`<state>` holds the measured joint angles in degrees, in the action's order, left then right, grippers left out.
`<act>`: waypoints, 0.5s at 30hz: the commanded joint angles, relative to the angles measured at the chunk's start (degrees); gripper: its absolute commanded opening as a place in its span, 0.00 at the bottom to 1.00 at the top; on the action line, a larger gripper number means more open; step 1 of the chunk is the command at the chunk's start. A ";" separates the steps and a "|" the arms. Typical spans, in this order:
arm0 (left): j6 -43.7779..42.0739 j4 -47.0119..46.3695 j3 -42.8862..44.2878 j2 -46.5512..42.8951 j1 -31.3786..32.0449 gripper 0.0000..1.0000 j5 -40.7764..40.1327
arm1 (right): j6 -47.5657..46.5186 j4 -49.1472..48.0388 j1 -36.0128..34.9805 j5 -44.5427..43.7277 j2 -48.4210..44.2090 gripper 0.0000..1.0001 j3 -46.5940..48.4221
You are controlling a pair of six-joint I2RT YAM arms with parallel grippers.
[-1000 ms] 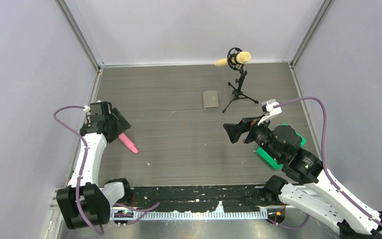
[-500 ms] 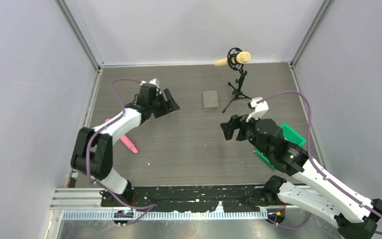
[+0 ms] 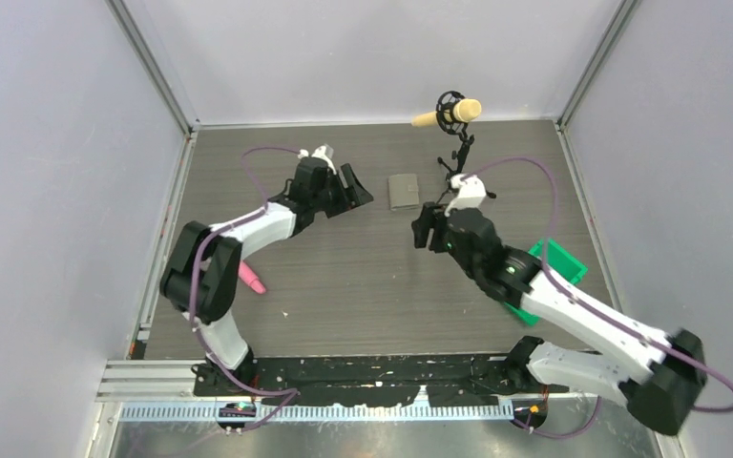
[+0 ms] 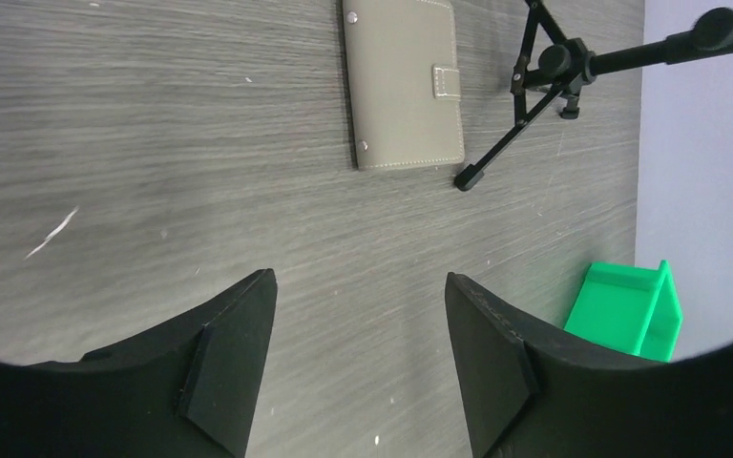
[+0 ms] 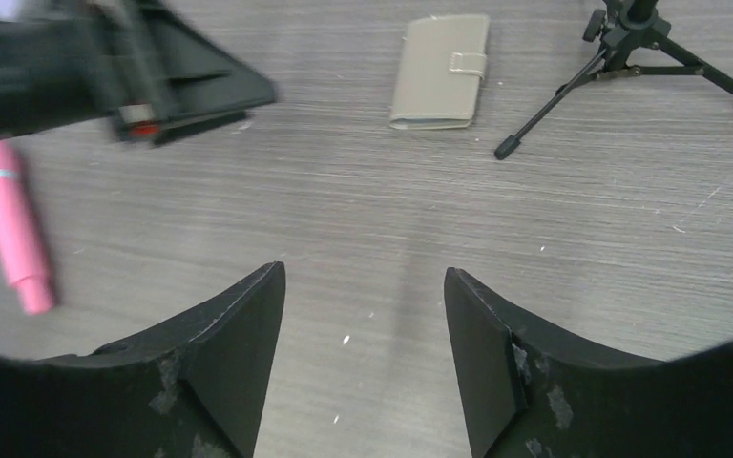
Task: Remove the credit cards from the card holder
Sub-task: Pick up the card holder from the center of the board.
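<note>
The card holder (image 3: 403, 192) is a grey-olive wallet lying folded shut on the dark table, its snap tab fastened; it also shows in the left wrist view (image 4: 403, 83) and the right wrist view (image 5: 439, 70). The credit cards are hidden. My left gripper (image 3: 358, 191) hovers just left of the card holder, open, with nothing between its fingers (image 4: 234, 353). My right gripper (image 3: 423, 229) hangs a little below and right of the card holder, open and empty, bare table between its fingertips (image 5: 248, 343).
A black tripod (image 3: 458, 176) carrying a yellow microphone (image 3: 450, 113) stands just right of the card holder. A pink cylinder (image 3: 249, 278) lies at the left. A green bin (image 3: 555, 270) sits at the right, partly behind my right arm.
Both arms have swung toward the card holder: the left gripper from the left side to just beside it, the right gripper down and a little leftward. The right jaws narrowed somewhat.
</note>
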<state>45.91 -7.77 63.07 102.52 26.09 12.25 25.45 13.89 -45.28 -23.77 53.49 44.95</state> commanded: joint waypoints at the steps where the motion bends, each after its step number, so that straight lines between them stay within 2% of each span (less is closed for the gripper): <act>1: -3.78 8.81 -2.30 -13.73 -0.40 0.70 -7.60 | -0.15 -10.46 4.10 -1.72 12.58 0.68 3.55; 4: -5.76 13.03 -6.40 -22.00 -0.42 0.71 -9.65 | -0.45 -14.27 8.05 0.93 20.23 0.63 6.11; 7: -8.35 21.05 -7.72 -28.89 -0.47 0.71 -11.01 | 0.30 -17.59 10.41 0.68 29.79 0.60 9.83; 11: -13.12 30.38 -9.15 -38.35 -0.51 0.73 -11.81 | 1.90 -18.02 12.69 0.72 40.71 0.58 15.51; 15: -14.84 34.82 -11.26 -45.92 -0.51 0.76 -13.93 | 4.05 -17.86 14.26 1.28 48.62 0.57 20.17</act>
<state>35.22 18.52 53.78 61.89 25.80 1.08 26.70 -0.67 -32.03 -22.41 97.51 59.96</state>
